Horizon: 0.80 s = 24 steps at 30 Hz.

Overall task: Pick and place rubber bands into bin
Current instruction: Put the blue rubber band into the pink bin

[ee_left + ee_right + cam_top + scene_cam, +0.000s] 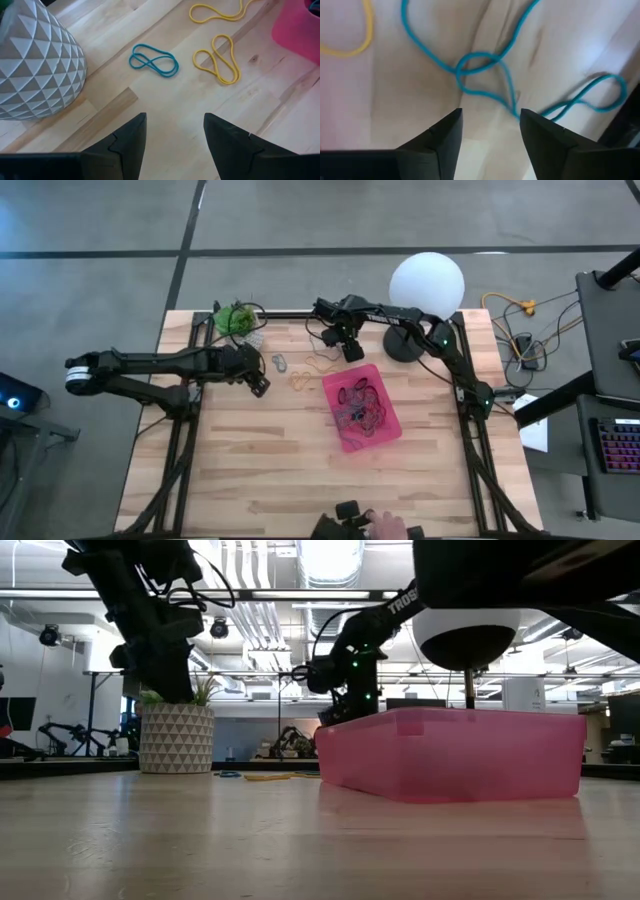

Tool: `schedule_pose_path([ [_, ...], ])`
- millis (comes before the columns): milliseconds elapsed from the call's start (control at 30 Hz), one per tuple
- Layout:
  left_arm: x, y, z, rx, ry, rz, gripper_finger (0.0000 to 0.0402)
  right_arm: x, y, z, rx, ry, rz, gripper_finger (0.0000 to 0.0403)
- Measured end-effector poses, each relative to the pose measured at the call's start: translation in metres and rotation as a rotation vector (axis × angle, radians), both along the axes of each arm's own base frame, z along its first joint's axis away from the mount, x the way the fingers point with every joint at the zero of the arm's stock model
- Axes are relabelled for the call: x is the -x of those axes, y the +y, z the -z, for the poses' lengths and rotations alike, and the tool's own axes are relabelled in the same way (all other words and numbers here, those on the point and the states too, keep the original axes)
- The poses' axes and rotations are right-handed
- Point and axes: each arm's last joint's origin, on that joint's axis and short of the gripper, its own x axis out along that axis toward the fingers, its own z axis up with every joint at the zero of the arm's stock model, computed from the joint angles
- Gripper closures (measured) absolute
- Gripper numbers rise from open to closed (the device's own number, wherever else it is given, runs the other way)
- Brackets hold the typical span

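Note:
The pink bin (381, 427) stands mid-table with several rubber bands (358, 402) in it. Loose bands lie flat on the wood to its far left: a teal one (153, 60), two yellow ones (217, 58) (220, 12), and more teal loops (485, 75) (592, 99). My right gripper (490, 132) points down, open, low over those teal loops just beyond the bin's far edge (350, 352). My left gripper (175, 135) hangs open above bare wood, short of the teal band and beside the plant pot (35, 65).
The white patterned pot with a green plant (237, 318) stands at the far left, and a lamp with a white globe (427, 283) at the far right. A person's hand (385, 525) shows at the near edge. Bare wood lies in front of the bin.

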Motion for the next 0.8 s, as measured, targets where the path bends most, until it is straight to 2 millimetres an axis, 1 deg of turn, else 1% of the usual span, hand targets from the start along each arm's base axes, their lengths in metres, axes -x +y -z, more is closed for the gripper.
schedule_pose_path([
  [200, 0.0, 0.0, 0.0, -0.001, -0.001, 0.0, 0.0219, 0.001, -0.008, 0.002, 0.015, -0.029, 0.012, 0.0234],
  [400, 0.0, 0.0, 0.0, -0.001, -0.001, 0.0, 0.0219, 0.002, -0.008, 0.014, -0.034, -0.027, 0.014, 0.0243],
  [500, 0.0, 0.0, 0.0, 0.0, -0.001, 0.001, 0.0219, 0.002, -0.007, 0.017, -0.038, -0.031, 0.007, 0.0253],
  [633, 0.0, 0.0, 0.0, -0.001, 0.0, 0.001, 0.0219, 0.001, -0.009, 0.015, -0.038, -0.042, 0.013, 0.0276],
  [800, 0.0, 0.0, 0.0, -0.001, 0.001, 0.002, 0.0219, 0.0, -0.011, 0.015, -0.041, -0.058, 0.031, 0.0324],
])
